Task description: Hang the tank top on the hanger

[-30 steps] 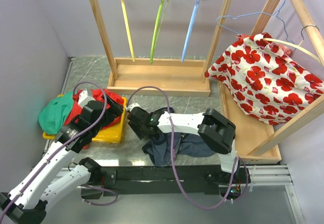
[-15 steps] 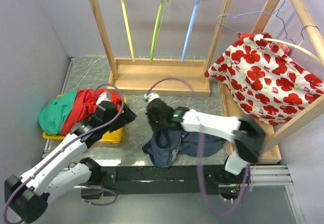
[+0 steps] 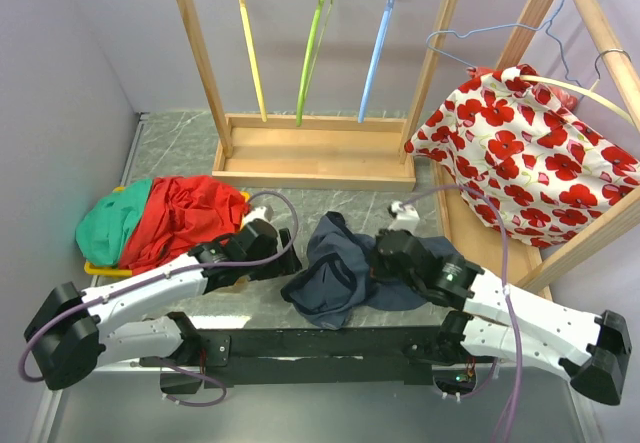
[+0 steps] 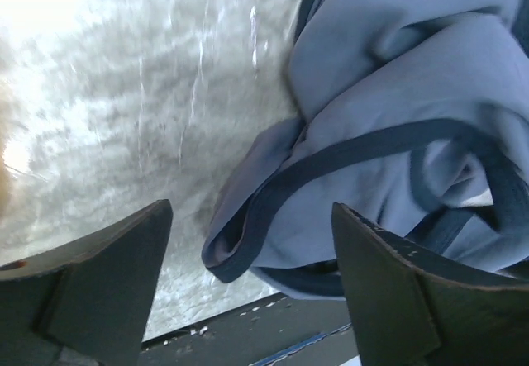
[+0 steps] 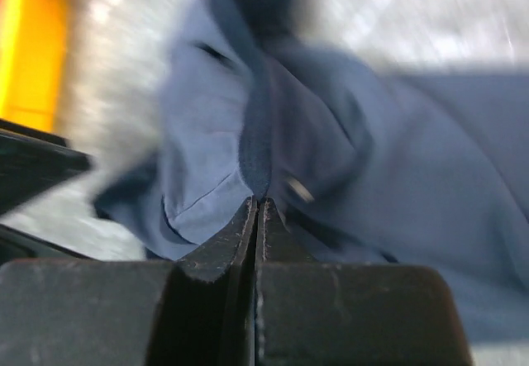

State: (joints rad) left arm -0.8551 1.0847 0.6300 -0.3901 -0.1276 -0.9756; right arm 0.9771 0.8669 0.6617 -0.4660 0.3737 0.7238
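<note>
Now my right gripper (image 5: pixel 256 205) pinches the tank top (image 3: pixel 338 265) hem, my left gripper (image 4: pixel 250 213) spread around a strap: pickup step, so closing left should come next.

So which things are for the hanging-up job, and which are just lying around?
For the job:
dark blue tank top
light blue hanger

Just lying about:
red cloth
green cloth
lime green hanger
yellow hanger
flowery cloth
</note>
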